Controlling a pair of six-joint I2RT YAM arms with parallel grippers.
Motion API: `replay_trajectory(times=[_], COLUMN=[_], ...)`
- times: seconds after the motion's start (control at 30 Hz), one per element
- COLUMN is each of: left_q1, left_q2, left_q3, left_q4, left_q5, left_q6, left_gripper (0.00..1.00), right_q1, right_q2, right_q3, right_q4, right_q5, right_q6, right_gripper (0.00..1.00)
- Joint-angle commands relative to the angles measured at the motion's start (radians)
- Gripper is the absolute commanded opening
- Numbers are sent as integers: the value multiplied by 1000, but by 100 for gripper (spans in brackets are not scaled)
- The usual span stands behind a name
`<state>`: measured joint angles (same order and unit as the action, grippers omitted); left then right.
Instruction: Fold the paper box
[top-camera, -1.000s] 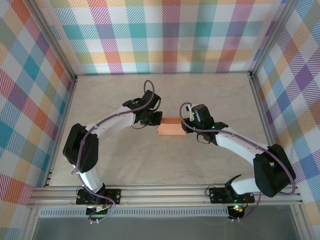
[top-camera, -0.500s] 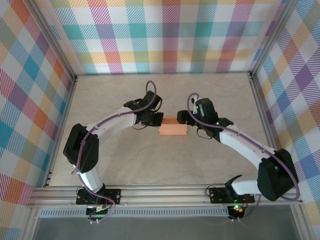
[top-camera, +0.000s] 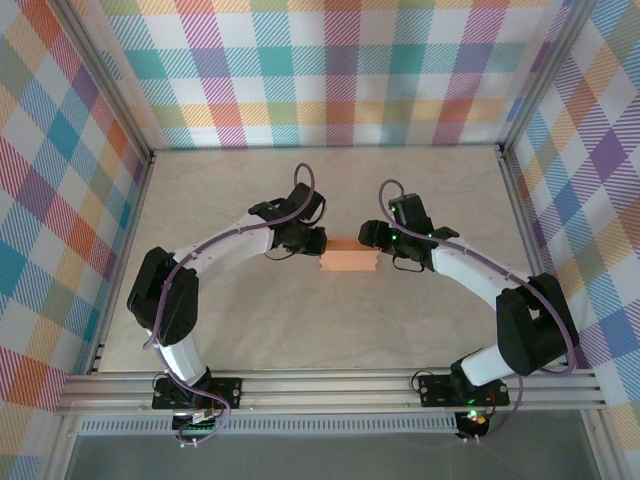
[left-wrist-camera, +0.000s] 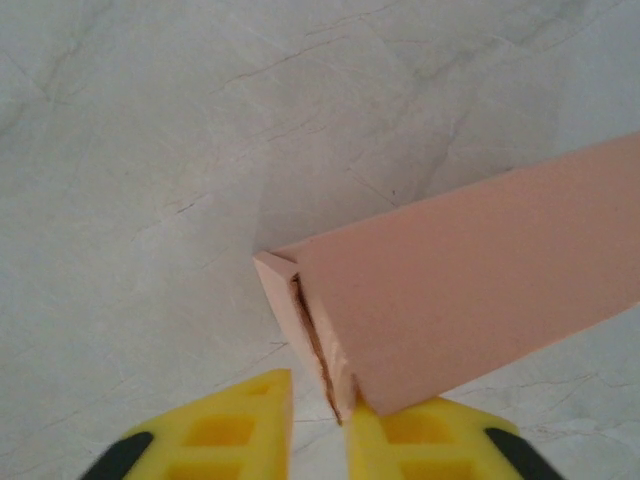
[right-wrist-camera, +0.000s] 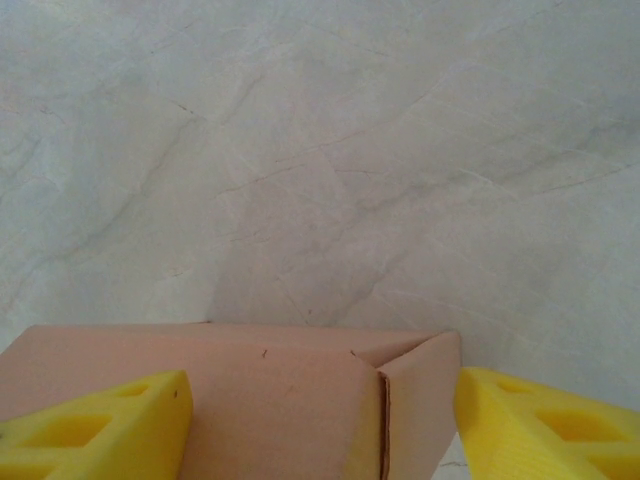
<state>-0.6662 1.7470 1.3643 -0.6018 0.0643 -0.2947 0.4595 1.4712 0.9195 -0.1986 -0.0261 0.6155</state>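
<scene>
Salmon paper box lying crosswise between my two grippers, mid-table.
Its long axis runs left to right. My left gripper meets the left end, jaws narrowly parted at the flap corner. My right gripper straddles the right end, jaws wide. Both are equally near.

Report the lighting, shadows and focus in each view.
Top external: even, soft light on the table, no glare. Left wrist: the box is sharp and throws a soft shadow up-left; the yellow fingers look slightly soft. Right wrist: a dim shadow lies beyond the box; table veins are crisp.
</scene>
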Motion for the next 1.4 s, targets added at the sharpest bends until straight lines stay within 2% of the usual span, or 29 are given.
replay_trajectory(times=[0.0,0.23,0.33,0.4,0.47,0.5,0.53,0.77,0.9,1.2,1.37], left_q1=[-13,4,9,14,31,42,52,102,148,162,162], left_q2=[-7,-52,-88,-115,-139,-149,-153,-91,-79,-69,-63], left_q3=[-8,-27,-64,-85,-109,-120,-129,-118,-176,-268,-302], left_q4=[-11,-17,17,42,97,142,185,311,405,420,403], left_q5=[67,111,197,234,278,309,335,301,307,358,371], left_q6=[40,74,131,143,97,56,9,-292,-403,-424,-419], left_gripper=[30,50,63,66,90,97,100,98,75,52,46], right_q1=[6,5,5,5,5,6,5,5,5,6,6], right_q2=[9,18,18,21,21,21,19,12,9,8,8], right_q3=[-25,-38,-48,-49,-50,-49,-51,-54,-57,-60,-58], right_q4=[8,21,30,36,39,41,39,53,48,47,42], right_q5=[5,8,10,8,2,0,-1,-17,-15,-11,-11], right_q6=[6,8,12,13,11,11,11,12,11,13,10], right_gripper=[69,67,67,67,67,67,68,69,69,69,69])
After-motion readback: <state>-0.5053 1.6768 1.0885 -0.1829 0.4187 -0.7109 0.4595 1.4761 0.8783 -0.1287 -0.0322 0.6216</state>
